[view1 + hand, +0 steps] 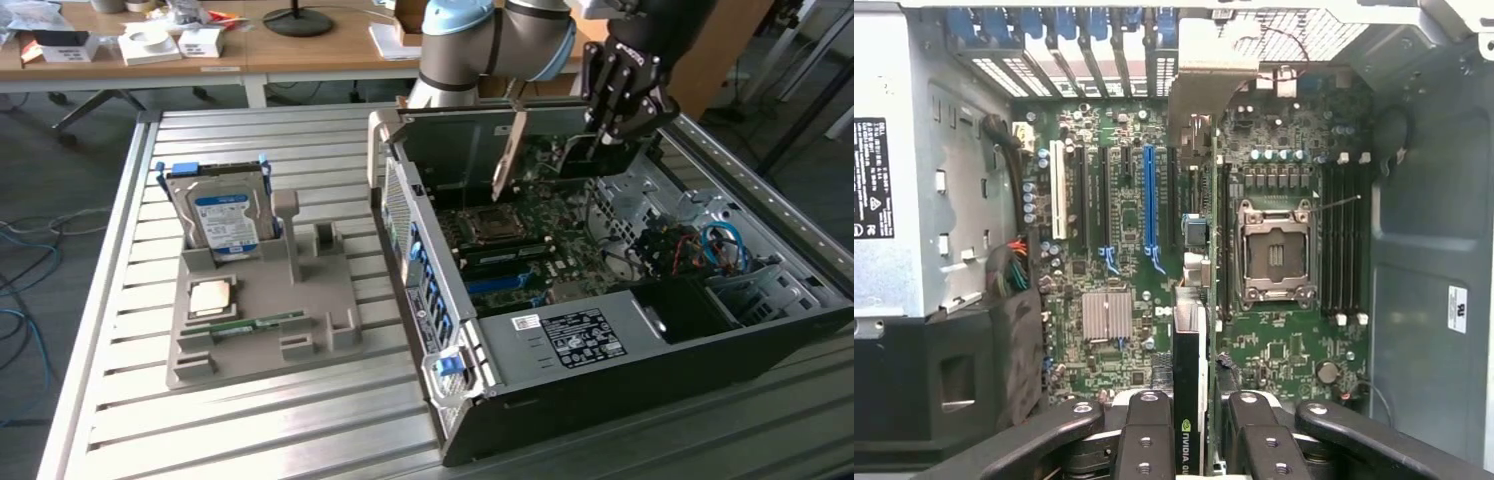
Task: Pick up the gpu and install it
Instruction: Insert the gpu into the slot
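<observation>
Case walls (396,195) seemingly hem the gpu (1190,390); overhead is open.

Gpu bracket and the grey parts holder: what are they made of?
Bracket of the gpu: likely bare sheet metal, thin pale strip with dull sheen. Parts holder: probably plastic, uniform matte grey, blocky moulded shapes, no glare.

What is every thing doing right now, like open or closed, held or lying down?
gripper, shut on the gpu.
gpu, held on edge over the motherboard.
computer case, lying on its side, open.
blue slot, empty.
processor socket, empty.
hard drive, standing upright in the grey holder.
processor chip, lying flat in the grey holder.
memory stick, standing on its long edge in the grey holder.
</observation>
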{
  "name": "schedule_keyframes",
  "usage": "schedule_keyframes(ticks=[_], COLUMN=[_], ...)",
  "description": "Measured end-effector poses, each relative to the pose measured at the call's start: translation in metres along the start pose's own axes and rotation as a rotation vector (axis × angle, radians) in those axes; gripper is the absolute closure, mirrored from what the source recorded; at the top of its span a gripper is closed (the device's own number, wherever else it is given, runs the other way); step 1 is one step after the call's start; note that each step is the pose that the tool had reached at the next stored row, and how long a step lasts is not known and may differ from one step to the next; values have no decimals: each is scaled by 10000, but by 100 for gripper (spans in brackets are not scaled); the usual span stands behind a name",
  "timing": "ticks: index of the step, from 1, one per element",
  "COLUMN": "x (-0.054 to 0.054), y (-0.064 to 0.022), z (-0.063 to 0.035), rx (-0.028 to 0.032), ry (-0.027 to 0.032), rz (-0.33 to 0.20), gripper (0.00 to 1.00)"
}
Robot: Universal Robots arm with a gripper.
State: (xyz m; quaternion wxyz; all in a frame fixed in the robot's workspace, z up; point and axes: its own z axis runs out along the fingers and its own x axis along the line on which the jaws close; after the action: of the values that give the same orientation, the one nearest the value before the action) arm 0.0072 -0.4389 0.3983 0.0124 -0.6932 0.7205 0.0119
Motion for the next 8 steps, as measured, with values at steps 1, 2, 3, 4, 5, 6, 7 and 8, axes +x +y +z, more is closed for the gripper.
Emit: schedule_keyframes(ticks=[1,2,3,4,5,6,7,8], x=[2,3,4,5,4,5,5,5], y=[2,4,6,6,6,7,7,7], z=[11,22,32,39,41,41,41,41], rx=[0,0,1,1,0,0,0,0], ry=[0,-1,0,0,1,3,2,1], rz=[4,7,11,13,14,14,14,15], gripper=[74,74,74,74,74,74,74,74])
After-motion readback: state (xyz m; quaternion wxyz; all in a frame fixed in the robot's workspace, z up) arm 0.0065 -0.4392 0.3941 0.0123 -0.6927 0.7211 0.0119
